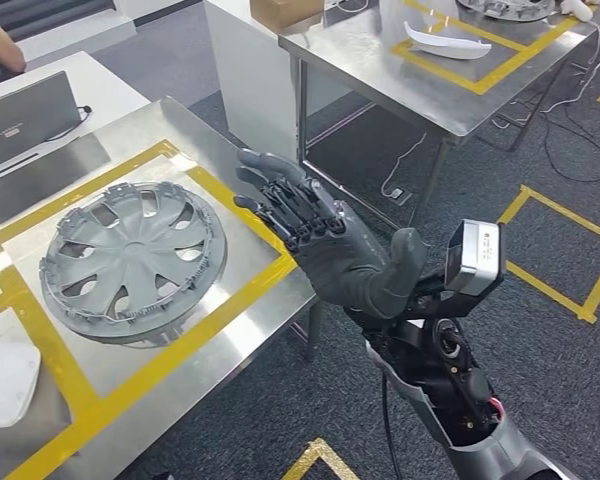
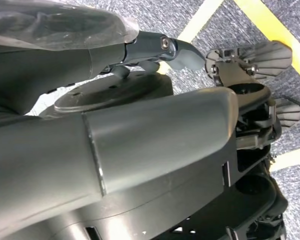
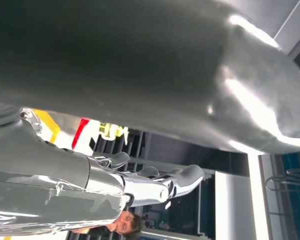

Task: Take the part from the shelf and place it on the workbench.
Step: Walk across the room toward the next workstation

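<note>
My right hand (image 1: 335,245), dark grey and nearest the head view, hovers with straightened, slightly spread fingers holding nothing, just beyond the workbench (image 1: 229,345) edge. The grey plastic wheel cover (image 1: 131,262) lies flat inside the yellow tape frame, to that hand's left, so placing looks done. The left wrist view shows my left hand (image 2: 250,57) over carpet, seemingly empty, fingers apart. The right wrist view shows outstretched fingers (image 3: 178,180).
</note>
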Controlling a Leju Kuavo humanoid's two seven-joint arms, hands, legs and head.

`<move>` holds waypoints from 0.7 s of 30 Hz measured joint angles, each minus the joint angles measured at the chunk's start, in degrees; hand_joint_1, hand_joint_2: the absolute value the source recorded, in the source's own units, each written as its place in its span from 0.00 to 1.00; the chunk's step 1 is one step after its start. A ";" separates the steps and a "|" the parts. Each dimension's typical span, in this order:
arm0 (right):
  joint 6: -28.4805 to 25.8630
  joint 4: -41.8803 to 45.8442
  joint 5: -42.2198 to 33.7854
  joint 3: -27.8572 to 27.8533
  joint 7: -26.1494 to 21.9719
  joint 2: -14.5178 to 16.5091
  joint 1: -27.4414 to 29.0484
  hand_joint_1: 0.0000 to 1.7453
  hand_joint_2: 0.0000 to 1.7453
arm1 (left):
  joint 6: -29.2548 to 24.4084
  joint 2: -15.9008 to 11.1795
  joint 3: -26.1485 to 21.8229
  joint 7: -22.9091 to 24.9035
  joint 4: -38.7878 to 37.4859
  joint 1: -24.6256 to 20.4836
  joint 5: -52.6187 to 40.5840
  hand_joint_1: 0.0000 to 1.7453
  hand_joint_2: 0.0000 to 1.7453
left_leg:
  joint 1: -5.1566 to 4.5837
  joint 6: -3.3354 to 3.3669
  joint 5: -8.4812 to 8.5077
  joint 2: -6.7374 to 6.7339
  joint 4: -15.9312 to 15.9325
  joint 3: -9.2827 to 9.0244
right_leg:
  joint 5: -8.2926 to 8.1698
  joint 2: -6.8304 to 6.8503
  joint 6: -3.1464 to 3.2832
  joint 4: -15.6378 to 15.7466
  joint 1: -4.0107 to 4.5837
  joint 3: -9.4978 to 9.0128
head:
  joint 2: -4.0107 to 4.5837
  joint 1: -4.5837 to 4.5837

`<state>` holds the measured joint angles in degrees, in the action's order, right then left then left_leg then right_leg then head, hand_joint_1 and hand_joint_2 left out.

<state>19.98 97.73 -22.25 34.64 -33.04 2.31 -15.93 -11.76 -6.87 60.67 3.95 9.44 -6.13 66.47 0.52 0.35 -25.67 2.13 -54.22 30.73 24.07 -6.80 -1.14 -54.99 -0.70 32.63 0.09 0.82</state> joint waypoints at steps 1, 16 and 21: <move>0.00 0.15 0.00 -0.07 -0.02 -0.07 -0.01 0.00 0.00 | -0.01 0.05 0.00 0.00 0.00 -0.08 0.00 0.00 0.00 | 0.09 0.36 0.13 -0.56 0.20 -0.09 | 0.44 0.64 -0.29 -0.55 0.06 0.26 | -0.01 0.10; 0.05 0.86 0.00 -0.56 -0.42 -0.66 0.34 0.00 0.00 | -0.18 -0.08 0.00 0.24 0.00 0.13 -0.02 0.00 0.00 | -0.79 -0.44 -1.20 -7.43 -0.17 -0.98 | 0.71 8.10 0.89 -0.29 0.53 -0.52 | 0.00 2.24; 0.06 1.02 0.15 -0.86 -0.45 -0.69 0.56 0.00 0.00 | -0.24 -0.08 0.00 0.25 0.00 0.12 -0.10 0.00 0.00 | -0.35 -1.46 -9.01 -2.69 -16.15 6.29 | 0.21 5.52 1.79 -0.05 0.18 -0.30 | -0.01 0.53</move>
<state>20.04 98.75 -22.10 33.79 -33.48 1.62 -15.37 -12.00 -6.95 60.67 4.20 9.44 -6.01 66.37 0.17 -1.11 -34.67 -0.56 -70.37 37.02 24.28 -1.28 0.64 -55.04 -0.52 32.34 0.08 1.34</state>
